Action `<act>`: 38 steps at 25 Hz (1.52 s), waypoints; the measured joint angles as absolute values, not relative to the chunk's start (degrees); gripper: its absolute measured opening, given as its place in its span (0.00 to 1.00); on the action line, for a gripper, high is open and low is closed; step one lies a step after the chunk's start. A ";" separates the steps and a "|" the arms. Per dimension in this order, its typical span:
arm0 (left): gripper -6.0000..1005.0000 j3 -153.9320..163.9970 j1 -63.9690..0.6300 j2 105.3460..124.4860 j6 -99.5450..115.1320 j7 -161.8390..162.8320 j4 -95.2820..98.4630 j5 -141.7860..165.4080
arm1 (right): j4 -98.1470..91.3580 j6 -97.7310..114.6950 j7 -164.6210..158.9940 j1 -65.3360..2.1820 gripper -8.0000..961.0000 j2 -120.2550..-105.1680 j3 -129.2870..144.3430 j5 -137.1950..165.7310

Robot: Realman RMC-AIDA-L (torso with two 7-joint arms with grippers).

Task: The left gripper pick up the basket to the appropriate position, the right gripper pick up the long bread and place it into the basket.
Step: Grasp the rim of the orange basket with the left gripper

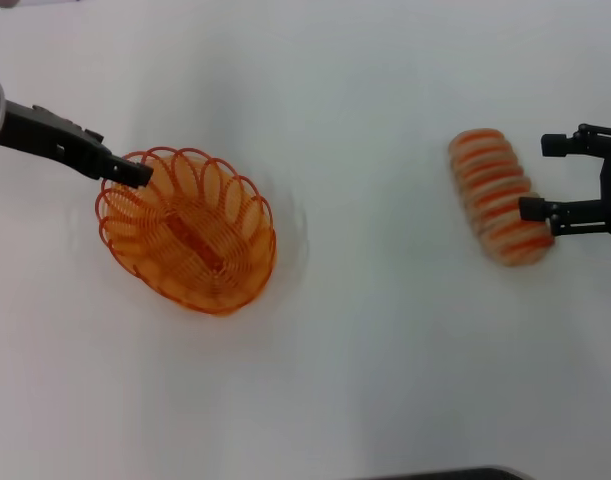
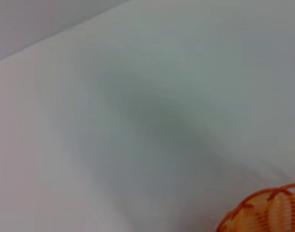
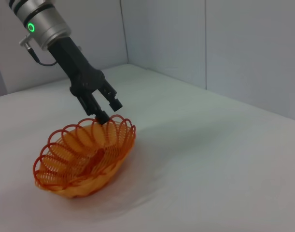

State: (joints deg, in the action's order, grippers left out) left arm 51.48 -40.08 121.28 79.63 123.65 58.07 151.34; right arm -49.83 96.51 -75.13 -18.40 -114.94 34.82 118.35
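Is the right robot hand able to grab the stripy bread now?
Probably yes: the right end effector is open beside the long bread, one finger already alongside it, and nothing lies between them.

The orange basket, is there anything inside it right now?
No bread yet: the basket holds nothing, only its own wire bottom showing. The long bread lies apart on the table, beside the right gripper's open fingers. The left gripper is at the basket's rim.

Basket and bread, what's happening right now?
Left gripper at basket rim, basket tilted. Right gripper open beside long bread, not gripping. Nothing between them.
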 joint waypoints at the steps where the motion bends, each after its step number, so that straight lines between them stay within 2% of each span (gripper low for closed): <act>1: 0.87 52.14 -40.24 121.38 79.65 124.06 58.08 152.25 | -49.83 96.51 -75.13 -18.44 0.98 -114.92 34.69 118.35; 22: 0.86 55.46 -40.62 122.70 79.03 125.03 57.06 155.72 | -49.83 96.39 -75.15 -18.72 0.98 -114.87 34.11 118.39; 33: 0.49 55.47 -41.23 122.59 78.87 126.54 56.11 156.16 | -49.83 96.46 -75.42 -18.72 0.98 -114.87 33.18 118.39; 36: 0.25 55.53 -41.24 122.51 79.31 126.50 55.74 156.26 | -49.83 96.47 -75.48 -18.72 0.98 -114.87 32.94 118.39; 38: 0.23 55.54 -41.29 122.51 79.29 126.52 55.54 156.35 | -49.85 96.48 -75.49 -18.74 0.98 -114.87 32.79 118.39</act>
